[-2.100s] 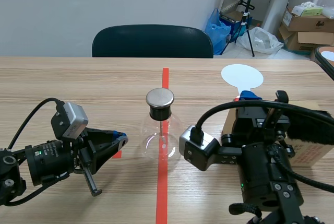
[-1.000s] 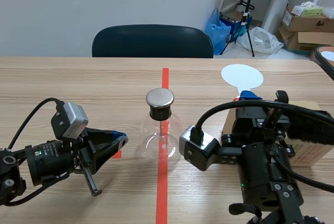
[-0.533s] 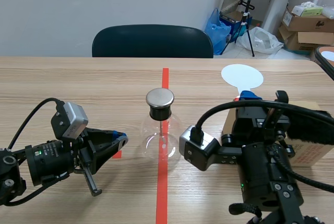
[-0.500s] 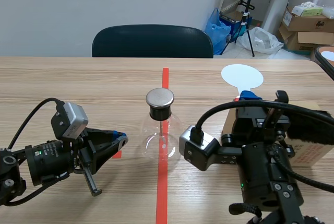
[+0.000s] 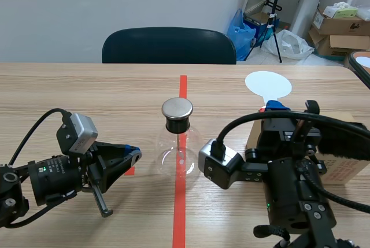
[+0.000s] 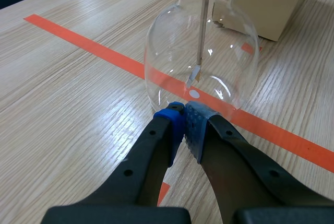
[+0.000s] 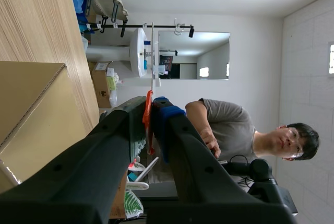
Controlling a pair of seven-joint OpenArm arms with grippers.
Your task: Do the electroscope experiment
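flask on the red line, paddle in your right gripper
your flask stands mid-table. your left gripper is clenched on nothing, its tips just beside the glass. only its wrist view shows you the foil hanging on the rod inside. your right gripper grasps the paddle: the scene view gives you the white disc face-on, while the right wrist view shows it edge-on, its orange handle pinched between the pads, with a box beside the gripper.
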